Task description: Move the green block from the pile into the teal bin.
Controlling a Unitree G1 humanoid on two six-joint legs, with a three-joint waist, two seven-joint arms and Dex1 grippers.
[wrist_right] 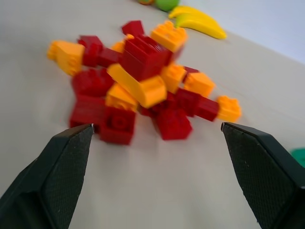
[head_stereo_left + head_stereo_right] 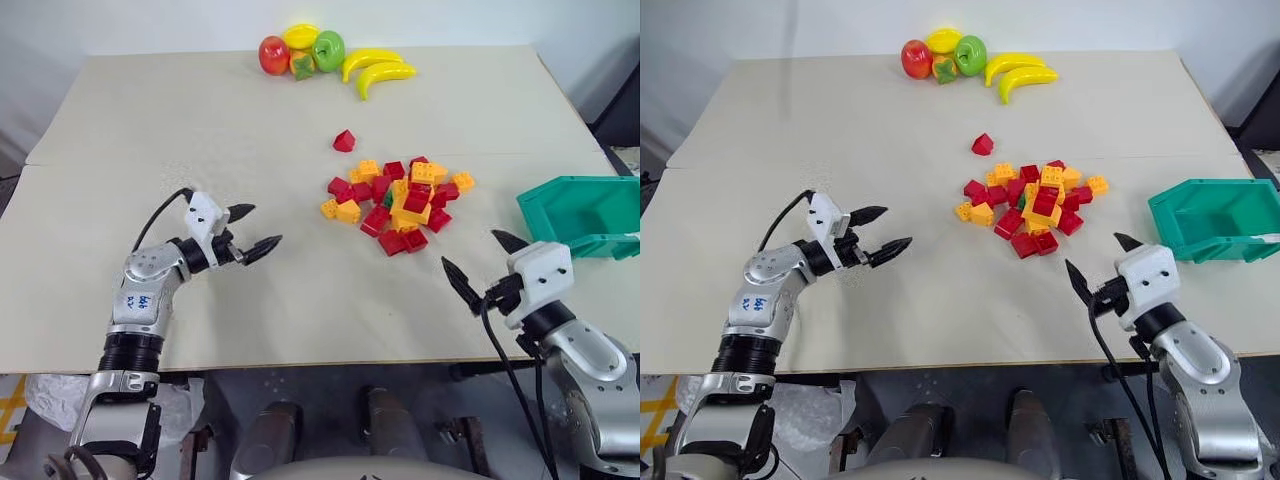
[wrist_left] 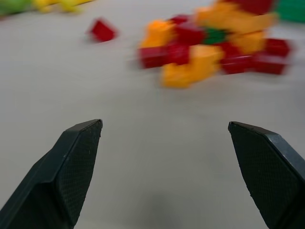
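Note:
The pile (image 2: 400, 205) of red and orange-yellow bricks lies right of the table's middle. The green block (image 2: 388, 198) peeks out at the pile's left-centre, wedged between red and orange bricks; in the left wrist view it is a green spot (image 3: 215, 36) near the heap's top. The teal bin (image 2: 580, 215) stands at the table's right edge. My left gripper (image 2: 266, 225) hovers open to the left of the pile, pointing toward it, with nothing between its fingers. My right gripper (image 2: 470, 250) is open and bare in front of the pile's right side, close to the bin.
A lone red brick (image 2: 344, 140) sits just behind the pile. Toy fruit, among them a green apple (image 2: 328, 49) and bananas (image 2: 378, 70), are grouped at the table's far edge. Bare tabletop (image 2: 180, 130) spreads over the left half.

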